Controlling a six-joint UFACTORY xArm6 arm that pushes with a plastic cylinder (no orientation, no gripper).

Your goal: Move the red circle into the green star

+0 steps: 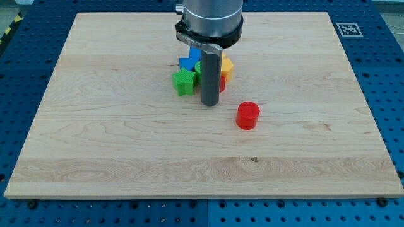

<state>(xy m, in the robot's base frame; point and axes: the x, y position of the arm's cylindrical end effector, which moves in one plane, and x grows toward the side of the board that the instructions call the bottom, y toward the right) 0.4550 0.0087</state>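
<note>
Camera view shows the wooden board (95, 157) with a tight cluster of blocks just above its middle. The arm has no claw to open or close, only the dark rod, and its tip (209, 103) rests on the board just to the view's right of the green star (184, 81). The red circle (248, 115) sits alone, near the star but apart from it, toward the view's right and bottom, past the tip.

Behind the star lie a blue block (188, 62), a yellow block (226, 65) and a sliver of another red piece (222, 82), partly hidden by the rod.

The main risk seems to be position: the tip stands between star and circle, so a direct push would likely drive the circle away. Circling round too closely could knock the star or scatter the cluster, and an off-centre push may make the round block slip aside.
</note>
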